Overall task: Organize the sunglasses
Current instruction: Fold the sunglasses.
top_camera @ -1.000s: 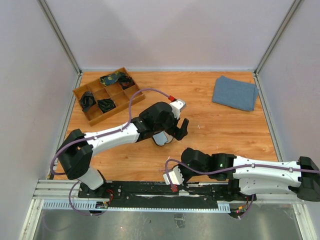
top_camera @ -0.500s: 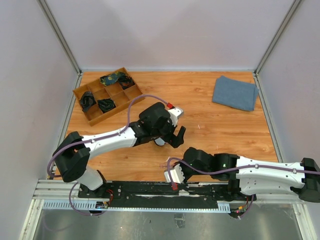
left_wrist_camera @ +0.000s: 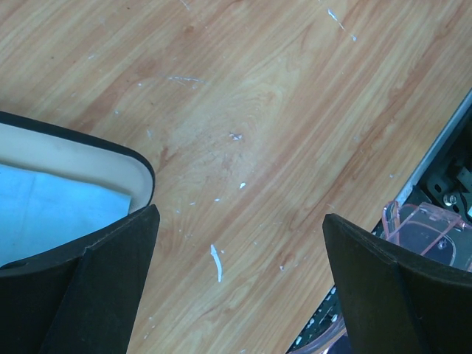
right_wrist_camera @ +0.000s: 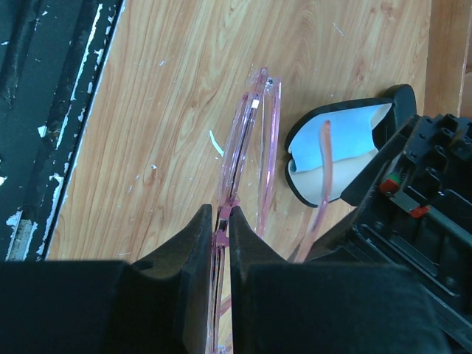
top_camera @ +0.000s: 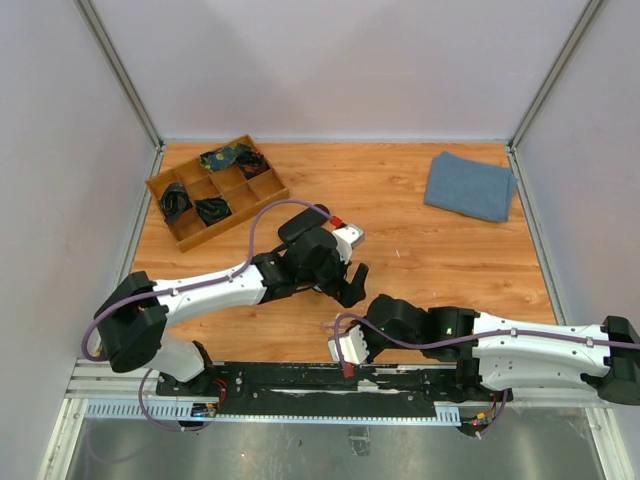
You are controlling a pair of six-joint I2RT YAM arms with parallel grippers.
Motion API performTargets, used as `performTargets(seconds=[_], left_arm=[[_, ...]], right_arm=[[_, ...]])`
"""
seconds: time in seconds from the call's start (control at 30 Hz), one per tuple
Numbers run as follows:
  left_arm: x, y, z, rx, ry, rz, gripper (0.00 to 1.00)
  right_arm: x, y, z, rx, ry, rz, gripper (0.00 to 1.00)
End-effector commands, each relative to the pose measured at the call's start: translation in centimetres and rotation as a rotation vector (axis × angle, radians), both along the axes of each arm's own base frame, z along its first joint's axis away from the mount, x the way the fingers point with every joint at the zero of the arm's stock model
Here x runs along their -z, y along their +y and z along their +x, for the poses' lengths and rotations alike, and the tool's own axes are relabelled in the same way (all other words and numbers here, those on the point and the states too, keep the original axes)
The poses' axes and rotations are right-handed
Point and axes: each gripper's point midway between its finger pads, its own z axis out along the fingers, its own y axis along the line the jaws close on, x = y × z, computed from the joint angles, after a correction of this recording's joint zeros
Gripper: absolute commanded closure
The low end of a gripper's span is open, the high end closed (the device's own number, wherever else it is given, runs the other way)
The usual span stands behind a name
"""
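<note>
Precariously, right fingers (right_wrist_camera: 209,230) pinch the pink glasses (right_wrist_camera: 254,133) by one thin rim, low over the bench (right_wrist_camera: 162,88) nr its front edge; left fingers (left_wrist_camera: 103,280) gape wide beside an open case (right_wrist_camera: 346,125). Risk: frame twists or slips w/ any jolt, or a loose temple snags the left arm.

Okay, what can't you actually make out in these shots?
Open case: under the left arm in the top view; cut by the frame edge and a finger in the left wrist view.
Pink sunglasses: barely show beside the right gripper in the top view.
Tray contents: dark shapes, too small in the top view.
Black sunglasses: not identifiable in any view.
</note>
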Motion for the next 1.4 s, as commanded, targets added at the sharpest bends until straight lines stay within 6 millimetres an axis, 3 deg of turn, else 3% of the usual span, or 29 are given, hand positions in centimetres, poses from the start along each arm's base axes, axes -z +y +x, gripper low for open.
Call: performTargets(seconds=[0.0, 0.47, 0.63, 0.8, 0.9, 1.03, 1.13, 1.37], left_arm=[[-0.4, -0.4, -1.2, 0.009, 0.000, -0.020, 0.00], [0.1, -0.3, -2.6, -0.008, 0.015, -0.026, 0.00], [-1.0, 0.3, -1.2, -0.097, -0.031, -0.035, 0.00], [-4.8, 3.4, 3.0, -0.345, -0.137, -0.079, 0.00], [-7.8, 6.8, 5.4, -0.520, -0.204, -0.137, 0.00], [-10.2, 11.2, 6.0, -0.670, -0.267, -0.225, 0.00], [-9.8, 13.4, 5.4, -0.723, -0.267, -0.268, 0.00], [-5.2, 15.9, 4.2, -0.812, -0.201, -0.286, 0.00]], right_arm=[[-2.0, 0.7, 0.5, 0.032, -0.025, 0.057, 0.99], [-2.9, 0.3, 1.7, 0.107, -0.053, 0.095, 0.99], [-2.8, 0.3, 1.6, 0.111, -0.043, 0.094, 0.99], [-1.9, 0.2, 1.6, 0.137, -0.019, 0.080, 0.99], [-1.4, 0.1, 1.8, 0.171, -0.005, 0.085, 0.99], [-1.0, -0.1, 2.7, 0.259, 0.012, 0.120, 0.99], [-1.6, 0.0, 3.9, 0.349, 0.013, 0.176, 0.99], [-3.5, 0.3, 7.2, 0.576, 0.061, 0.307, 0.99]])
